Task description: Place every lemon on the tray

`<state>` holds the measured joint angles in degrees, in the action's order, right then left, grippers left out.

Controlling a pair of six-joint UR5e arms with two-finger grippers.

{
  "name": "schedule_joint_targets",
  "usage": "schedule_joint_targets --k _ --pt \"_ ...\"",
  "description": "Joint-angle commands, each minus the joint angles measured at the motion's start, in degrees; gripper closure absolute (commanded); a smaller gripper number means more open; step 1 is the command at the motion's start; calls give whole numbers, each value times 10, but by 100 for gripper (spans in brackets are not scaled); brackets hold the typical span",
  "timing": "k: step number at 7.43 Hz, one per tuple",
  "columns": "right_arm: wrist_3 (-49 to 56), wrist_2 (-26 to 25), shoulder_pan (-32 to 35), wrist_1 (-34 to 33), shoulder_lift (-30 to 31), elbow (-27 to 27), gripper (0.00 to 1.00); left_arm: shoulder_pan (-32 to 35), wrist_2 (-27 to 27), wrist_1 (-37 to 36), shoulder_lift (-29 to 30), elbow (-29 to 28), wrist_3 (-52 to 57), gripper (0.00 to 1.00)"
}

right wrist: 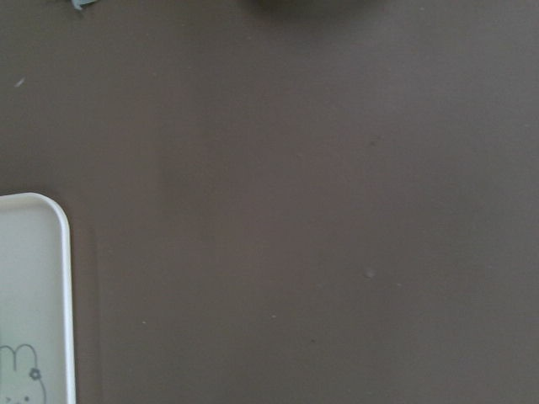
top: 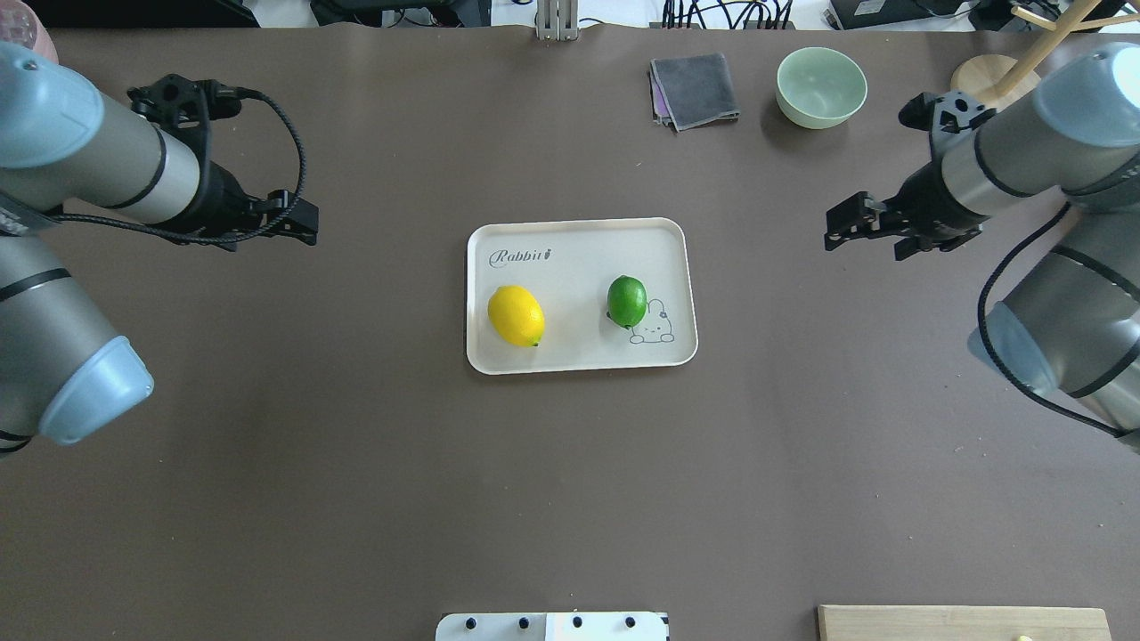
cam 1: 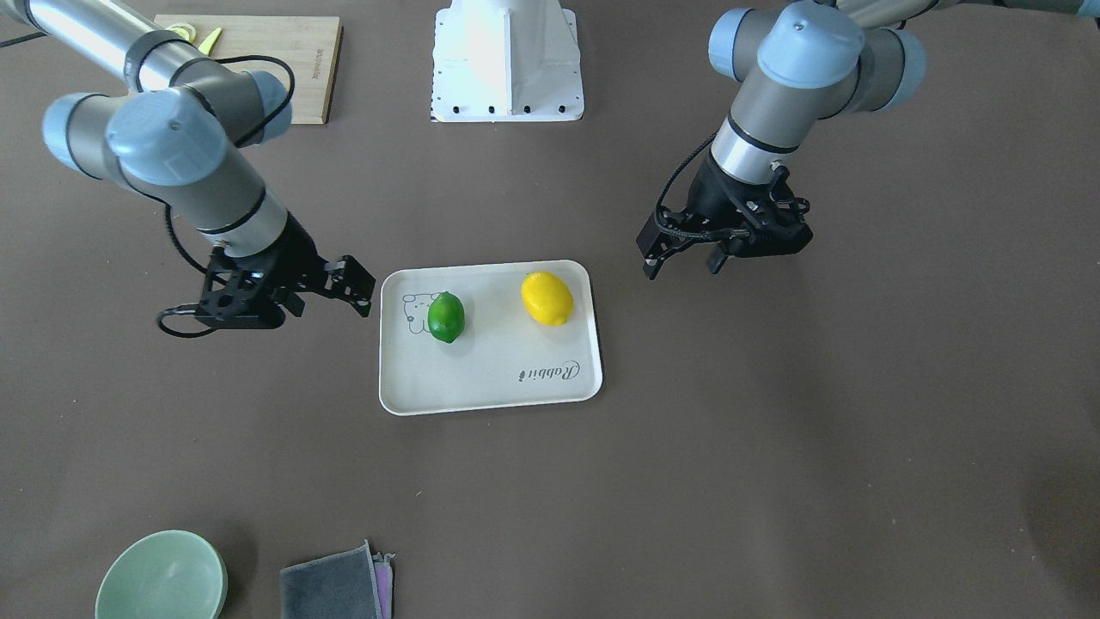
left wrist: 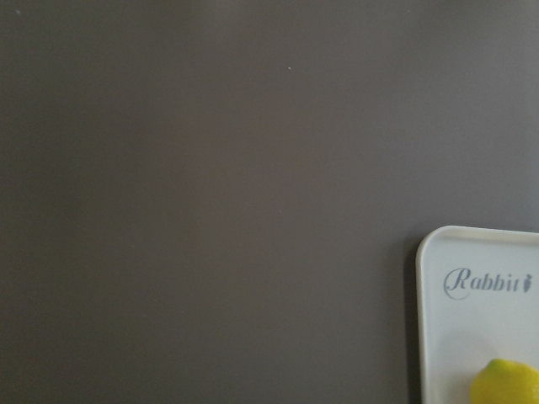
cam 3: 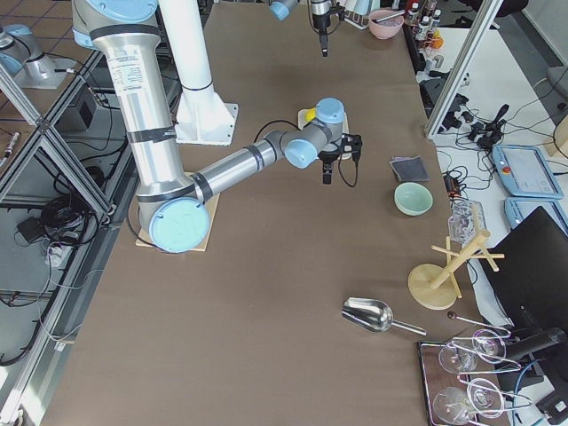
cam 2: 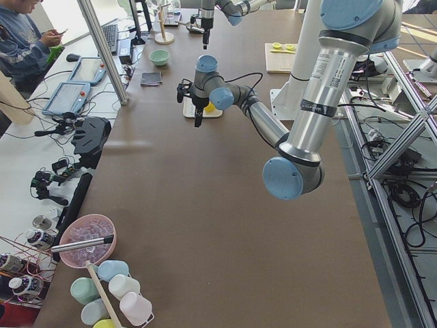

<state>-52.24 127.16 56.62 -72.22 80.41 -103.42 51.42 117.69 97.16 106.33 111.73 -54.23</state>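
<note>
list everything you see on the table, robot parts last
tray: one, off-white, table centre
yellow lemon: one, yellow, on the tray, robot's left half
green lemon: one, green, on the tray, by the rabbit drawing
bowl: one, pale green, far edge
cloth: one, grey, folded, beside the bowl
cutting board: one, wooden, near the robot's base, its right side
lemon slices: two, yellow, on the cutting board
scoop: one, metal, table's right end
left gripper: open, empty, beside the tray
right gripper: open, empty, beside the tray
</note>
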Motion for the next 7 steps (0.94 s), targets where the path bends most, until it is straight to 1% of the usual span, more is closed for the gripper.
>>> schedule_joint_targets --k 1,2,3,4,5,6,7 --pt "194 40 104 0 110 0 0 121 88 -3 -85 2 204 2" --pt "282 48 159 -2 144 9 0 165 113 -1 -129 -6 290 2" --pt "345 54 206 -5 171 19 0 197 114 0 -169 -9 378 2" --pt "408 51 241 -25 188 29 0 221 115 0 -189 -13 413 2" --pt "470 45 273 -41 202 38 0 223 133 -1 -190 -28 412 2" --pt "491 45 291 -42 215 44 0 236 145 21 -189 -44 413 2" --pt "489 54 299 -44 231 39 0 237 146 46 -194 -45 404 2"
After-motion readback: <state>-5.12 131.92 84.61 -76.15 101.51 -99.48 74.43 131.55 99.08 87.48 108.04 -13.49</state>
